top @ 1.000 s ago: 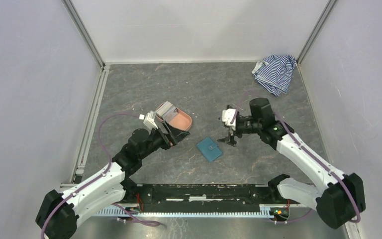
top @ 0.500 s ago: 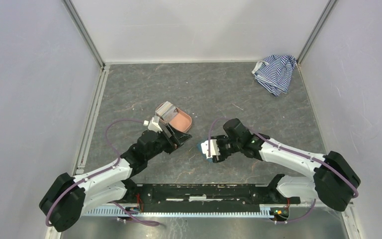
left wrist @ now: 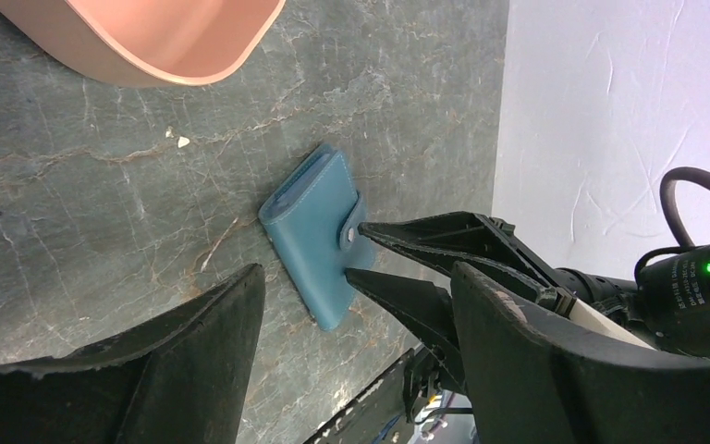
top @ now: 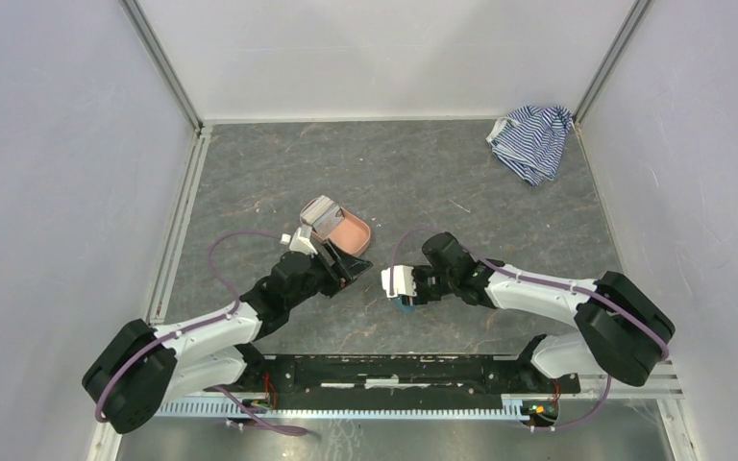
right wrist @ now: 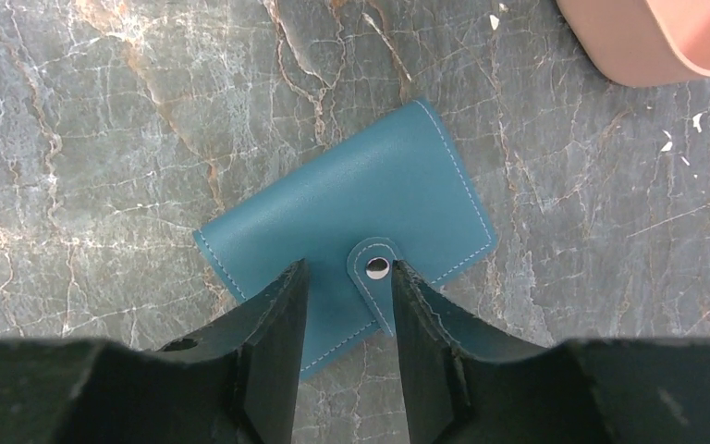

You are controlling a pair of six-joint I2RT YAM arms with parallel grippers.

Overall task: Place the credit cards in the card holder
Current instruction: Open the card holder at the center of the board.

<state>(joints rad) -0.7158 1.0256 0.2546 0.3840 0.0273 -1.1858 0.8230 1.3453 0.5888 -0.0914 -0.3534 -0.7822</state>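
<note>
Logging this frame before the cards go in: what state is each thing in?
card holder: closed, tab snapped, lying flat.
credit cards: stacked in tray.
tray: upright.
striped cloth: crumpled.
left gripper: open, empty.
right gripper: open, straddling the tab.

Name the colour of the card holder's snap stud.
Silver stud on a teal card holder; right wrist view shows it best.

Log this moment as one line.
right gripper open astride snap tab of card holder | left gripper open, empty | credit cards in tray

Overhead; wrist close-ups of card holder (right wrist: 351, 203)
</note>
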